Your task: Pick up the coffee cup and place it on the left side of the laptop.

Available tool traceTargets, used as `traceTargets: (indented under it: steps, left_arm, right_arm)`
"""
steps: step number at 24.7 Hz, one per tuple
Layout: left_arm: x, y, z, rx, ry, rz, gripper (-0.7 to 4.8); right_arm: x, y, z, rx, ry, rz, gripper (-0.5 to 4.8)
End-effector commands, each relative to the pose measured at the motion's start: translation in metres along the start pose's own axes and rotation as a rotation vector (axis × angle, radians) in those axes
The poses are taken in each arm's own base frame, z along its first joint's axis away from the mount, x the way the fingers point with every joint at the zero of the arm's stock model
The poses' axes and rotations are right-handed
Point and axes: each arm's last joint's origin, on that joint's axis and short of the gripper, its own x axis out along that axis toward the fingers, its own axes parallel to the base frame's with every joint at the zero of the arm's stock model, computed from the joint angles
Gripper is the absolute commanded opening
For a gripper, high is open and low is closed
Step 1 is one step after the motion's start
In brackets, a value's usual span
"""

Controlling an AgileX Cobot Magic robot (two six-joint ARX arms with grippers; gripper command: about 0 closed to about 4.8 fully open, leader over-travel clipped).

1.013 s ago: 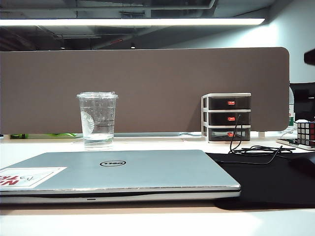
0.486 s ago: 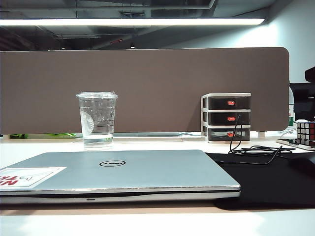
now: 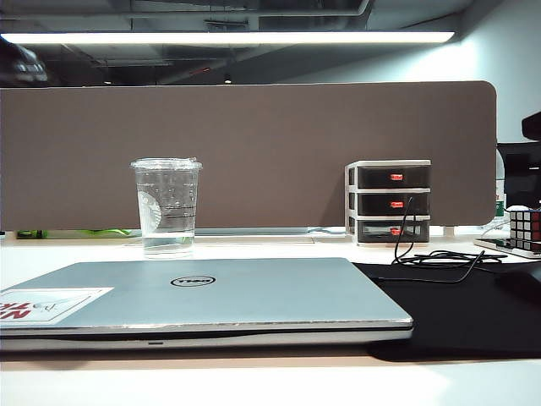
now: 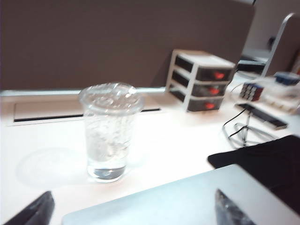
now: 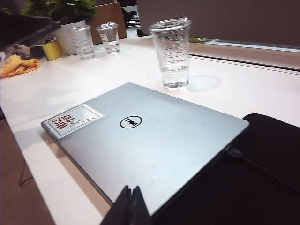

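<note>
Brown partition (image 3: 254, 152) backs white desk (image 3: 270, 247) under striplight (image 3: 228, 37).

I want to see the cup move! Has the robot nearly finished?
Not yet. Nothing looks done: the coffee cup stands on the table behind the closed laptop, untouched. In hand: the left gripper hangs open over the laptop, facing the cup. The right gripper is shut to the right of the laptop. Left: grab, lift, set it left of the laptop.

Bare tabletop (image 3: 76, 252) lies at left of the coffee cup (image 3: 167, 205); the laptop (image 3: 203, 300) fills the foreground, drawers (image 3: 389, 201) and cables (image 3: 435, 258) crowd the right.
</note>
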Motion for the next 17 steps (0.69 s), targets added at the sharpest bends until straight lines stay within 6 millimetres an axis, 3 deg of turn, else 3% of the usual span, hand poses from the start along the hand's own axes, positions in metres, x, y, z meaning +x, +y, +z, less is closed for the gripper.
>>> traceTargets:
  steps: [1, 4, 7, 11, 17]
  left_arm:
    - [0.01, 0.006, 0.0, 0.079, -0.023, 0.061, 4.44]
    - [0.012, 0.005, 0.003, 0.048, -0.06, 0.045, 4.42]
    - [0.012, 0.005, 0.004, 0.21, -0.067, 0.044, 4.45]
    - [0.015, 0.008, -0.001, 0.27, -0.031, 0.02, 4.45]
    - [0.028, 0.047, -0.021, 0.248, 0.007, -0.004, 4.45]
  right_arm:
    - [0.0, 0.0, -0.001, -0.004, -0.005, 0.01, -0.01]
    - [0.0, 0.0, -0.001, -0.004, -0.005, 0.01, -0.01]
    - [0.0, 0.0, -0.001, -0.005, -0.005, 0.01, -0.01]
    - [0.0, 0.0, -0.001, -0.005, -0.005, 0.01, -0.01]
    - [0.0, 0.0, -0.001, -0.005, -0.005, 0.01, -0.01]
